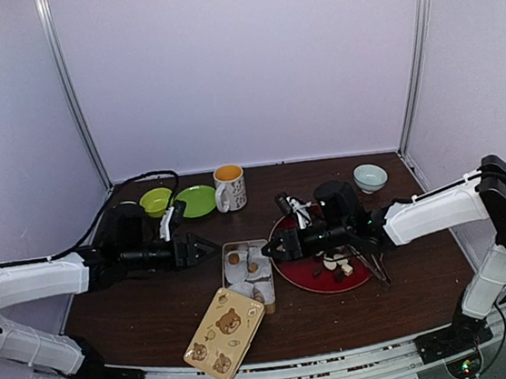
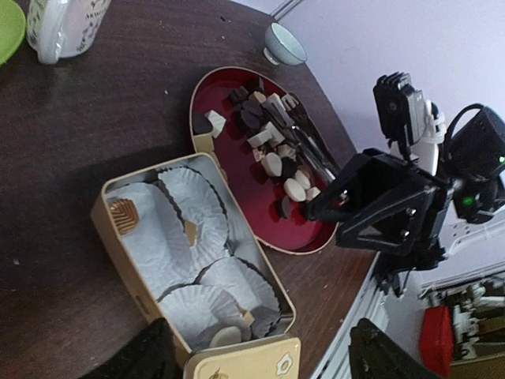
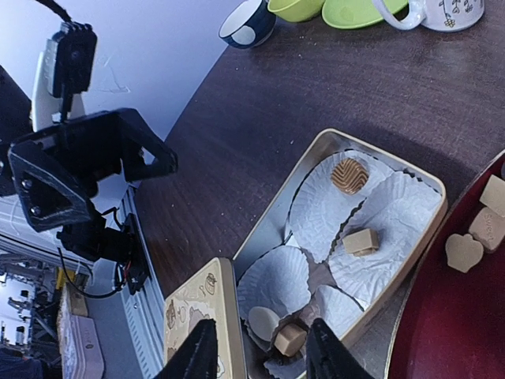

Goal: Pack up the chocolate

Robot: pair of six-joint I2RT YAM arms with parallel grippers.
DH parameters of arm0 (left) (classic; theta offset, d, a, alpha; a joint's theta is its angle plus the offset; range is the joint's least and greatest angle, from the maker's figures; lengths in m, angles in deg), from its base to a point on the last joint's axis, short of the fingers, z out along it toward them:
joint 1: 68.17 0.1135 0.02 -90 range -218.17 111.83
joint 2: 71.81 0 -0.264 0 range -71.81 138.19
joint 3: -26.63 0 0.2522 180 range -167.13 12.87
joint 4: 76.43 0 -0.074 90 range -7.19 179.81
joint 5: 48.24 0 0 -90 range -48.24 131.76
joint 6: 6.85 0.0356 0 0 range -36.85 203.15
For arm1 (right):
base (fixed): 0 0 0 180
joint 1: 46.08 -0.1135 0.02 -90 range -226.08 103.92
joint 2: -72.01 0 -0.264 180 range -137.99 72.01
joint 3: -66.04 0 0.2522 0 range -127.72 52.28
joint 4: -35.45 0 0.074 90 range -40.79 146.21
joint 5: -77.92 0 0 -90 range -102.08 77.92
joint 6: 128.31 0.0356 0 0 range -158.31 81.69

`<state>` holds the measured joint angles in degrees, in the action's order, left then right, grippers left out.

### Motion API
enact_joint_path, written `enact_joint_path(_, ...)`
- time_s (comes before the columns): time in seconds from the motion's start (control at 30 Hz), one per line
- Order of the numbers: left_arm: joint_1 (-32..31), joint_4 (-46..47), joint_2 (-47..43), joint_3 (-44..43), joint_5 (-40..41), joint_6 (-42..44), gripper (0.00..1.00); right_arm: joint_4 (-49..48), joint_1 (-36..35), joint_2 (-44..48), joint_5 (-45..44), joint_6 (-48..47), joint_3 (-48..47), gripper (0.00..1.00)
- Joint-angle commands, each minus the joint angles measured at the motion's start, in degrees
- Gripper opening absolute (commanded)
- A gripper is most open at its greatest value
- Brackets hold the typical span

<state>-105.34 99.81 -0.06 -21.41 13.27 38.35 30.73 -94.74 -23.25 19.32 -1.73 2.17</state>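
My right hand (image 3: 260, 357) hangs over the lid end of the open tin (image 3: 274, 212), fingers parted and pinching nothing. A tan cube (image 3: 289, 338) lies in a white paper liner (image 3: 316, 207) directly below the gap, and I cannot see either finger touching it. Beside that cube sits a pale oval piece (image 3: 263, 322). Further along the tin are a second tan cube (image 3: 360, 242) and a ribbed round piece (image 3: 349, 175), each in its own liner.

My left hand (image 2: 256, 354) is spread wide and empty. From the top view it hovers above the worktop (image 1: 140, 321), just left of the tin's far end and pointing at it.

The bear-printed lid (image 1: 224, 333) lies off the tin, against its near corner. Just right of the tin is the red plate (image 2: 245, 183), where most of the chocolate (image 2: 272, 163) is heaped: dark, tan and white bits, with thin dark tongs (image 1: 371, 263) lying across that plate's right side.

Along the back of the worktop stand a green bowl (image 1: 156, 201), a green plate (image 1: 197, 200) and a mug (image 1: 230, 187). A pale blue bowl (image 1: 370, 177) sits well apart to the right.
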Motion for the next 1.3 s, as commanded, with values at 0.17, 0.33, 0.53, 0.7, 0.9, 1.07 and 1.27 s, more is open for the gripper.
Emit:
enact_joint_path(0.17,-2.66,-34.82,-14.58,0.74,7.50,13.65,0.98,11.52,-10.40,10.94,-15.19,8.07,6.06,0.56)
enact_joint_path(0.33,-5.88,-33.60,-20.36,4.49,10.94,11.02,0.98,7.33,-16.49,12.14,-22.49,17.57,9.96,0.62)
enact_joint_path(0.53,-7.21,-28.37,-19.37,7.97,10.03,9.39,0.91,5.60,-18.80,8.45,-24.35,22.14,8.65,0.63)
enact_joint_path(0.7,-7.22,-22.55,-18.08,11.03,7.81,8.53,0.85,-1.71,-19.63,3.24,-23.23,26.52,8.70,0.61)
enact_joint_path(0.9,-7.22,-18.16,-15.86,12.79,5.16,9.20,0.77,-5.89,-20.90,-1.44,-24.60,29.92,7.30,0.58)
enact_joint_path(1.07,-7.22,-12.99,-12.83,14.65,2.64,8.19,0.67,-10.49,-21.12,-4.74,-23.31,31.82,6.68,0.51)
enact_joint_path(1.27,-7.23,-8.39,-10.00,16.26,1.25,7.35,0.62,-10.05,-21.11,-5.10,-22.85,31.91,6.26,0.47)
